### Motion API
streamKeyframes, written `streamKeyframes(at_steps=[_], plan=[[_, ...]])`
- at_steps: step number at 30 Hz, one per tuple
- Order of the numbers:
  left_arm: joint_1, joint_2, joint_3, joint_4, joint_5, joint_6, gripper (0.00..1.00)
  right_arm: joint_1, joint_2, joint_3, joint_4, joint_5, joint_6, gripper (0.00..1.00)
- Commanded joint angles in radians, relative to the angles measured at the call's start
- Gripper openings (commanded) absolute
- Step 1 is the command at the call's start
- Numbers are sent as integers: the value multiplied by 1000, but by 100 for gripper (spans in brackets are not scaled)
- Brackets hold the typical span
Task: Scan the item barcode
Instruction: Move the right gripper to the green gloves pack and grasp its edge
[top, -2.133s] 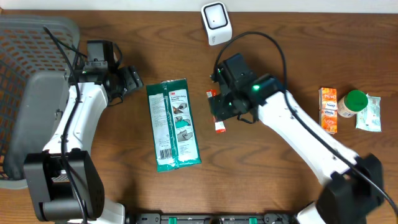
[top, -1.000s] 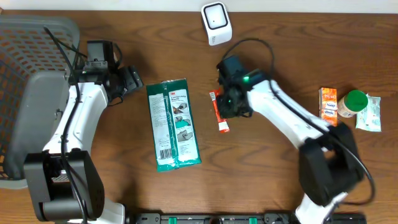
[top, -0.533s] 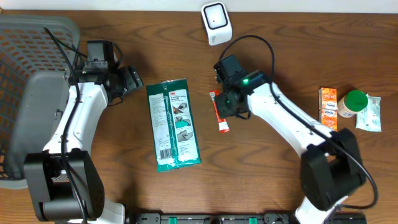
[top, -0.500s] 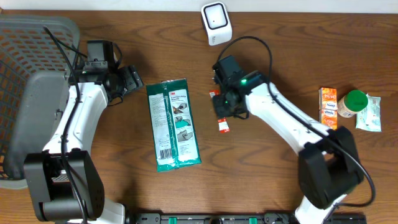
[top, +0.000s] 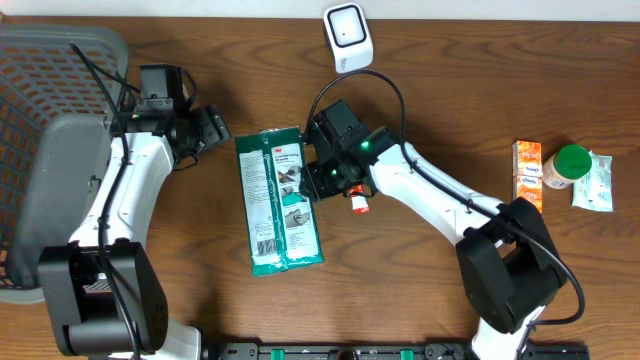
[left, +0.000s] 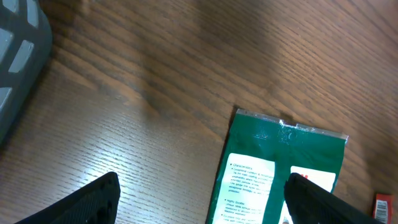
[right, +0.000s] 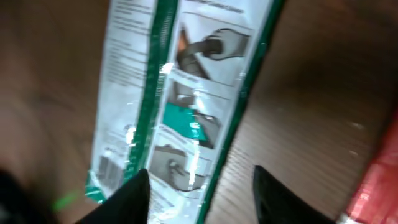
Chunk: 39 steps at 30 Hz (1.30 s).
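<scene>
Table (top: 440, 60) of brown wood, with a green package (top: 279, 200) flat near the middle, printed face up, long side running front to back. Right end effector (top: 320, 180) above the upper right edge of that package, set at a middling width and holding nothing. From the right wrist: glossy green package (right: 180, 93) with white panels and small pictures, and two dark fingertips (right: 127, 199) low in the frame, one on either side of the package's green border. Contact with the film: cannot tell.

Small red item (top: 359, 205) on the table just right of the right end effector, partly hidden under the arm. Shows again as a red strip at the right edge of the right wrist view.

Left end effector (top: 212, 130) well apart from the package, off to its upper left and close to a grey basket (top: 40, 60). Spread wide, empty. From the left wrist: both dark fingers (left: 93, 199) far apart at the bottom of the frame, the package's top edge between them further off, and a corner of the basket at upper left.

White scanner (top: 347, 37) upright at the far edge of the table, apart from both arms. Orange box (top: 528, 177), green-lidded jar (top: 570, 165) and white packet (top: 597, 185) clustered at the far right.
</scene>
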Motion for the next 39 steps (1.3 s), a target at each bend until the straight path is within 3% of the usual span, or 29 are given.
streamKeyframes(at_steps=[1, 4, 8, 9, 11, 13, 16, 23, 29, 39], plan=[[10, 1, 3, -9, -3, 2, 85, -21, 37, -3, 10, -103, -23, 54], [8, 2, 2, -111, 64, 2, 85, -32, 56, -3, 11, -156, -84, 59], [-9, 10, -31, -194, 151, 101, 82, -47, 86, -3, 13, -203, -118, 57], [-14, 10, -45, -197, 151, 112, 68, -50, 92, -5, 14, -203, -118, 56], [-23, 10, -72, -196, 151, 150, 23, -56, 103, -5, 14, -208, -118, 52], [-28, 10, -105, -192, 150, 160, 11, -58, 116, -5, 13, -211, -118, 45], [-29, 10, -169, -158, 150, 159, 11, -58, 131, -17, 23, -216, -118, 40], [-29, 11, -339, -37, 169, 159, 11, -59, 135, -97, 111, -269, -50, 48], [-29, 17, -438, 66, 246, 158, 11, -57, 135, -215, 321, -304, 66, 49], [-29, 37, -497, 122, 251, 98, 11, -9, 135, -290, 579, -539, 72, 44]])
